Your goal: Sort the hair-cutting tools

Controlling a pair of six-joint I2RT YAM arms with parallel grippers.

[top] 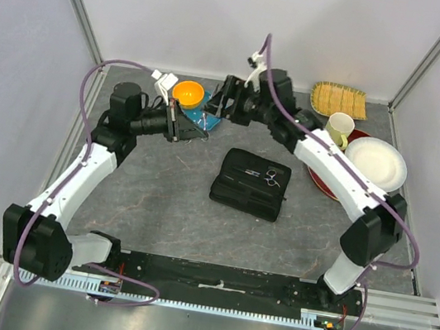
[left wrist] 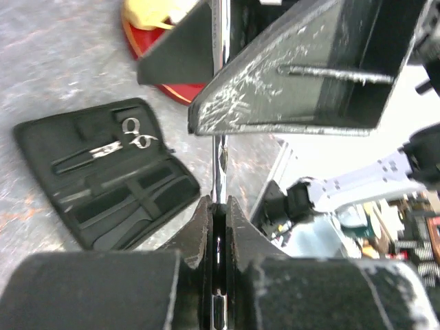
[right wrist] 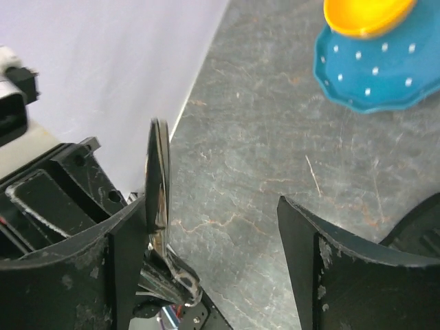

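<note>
Grey marbled counter point(top: 156, 197), enclosed by pale walls

- Left gripper point(left wrist: 218, 206): raised near the middle of the counter, fingers pressed together on the held scissors point(left wrist: 218, 165); the silver shaft runs straight out from between the fingers.
- Right gripper point(right wrist: 214, 203): facing the left gripper from just beside it, fingers spread wide. The blade end of the held scissors, seen edge-on in the right wrist view, lies against the inner face of one finger point(right wrist: 124, 268); the other finger stands well apart from it.
- Second scissors point(top: 264, 175): silver, lying flat in the upper half of the case.
- Case point(top: 236, 197): black, zipped open and spread flat at mid-counter. Dark slim shapes in its other half cannot be identified.
- Orange bowl point(top: 188, 93): resting on a blue dotted plate point(top: 208, 123), below the two grippers.
- Far right: cream mug point(top: 340, 130), white plate point(top: 376, 163), red plate point(top: 322, 181), bamboo mat point(top: 339, 100)
</note>
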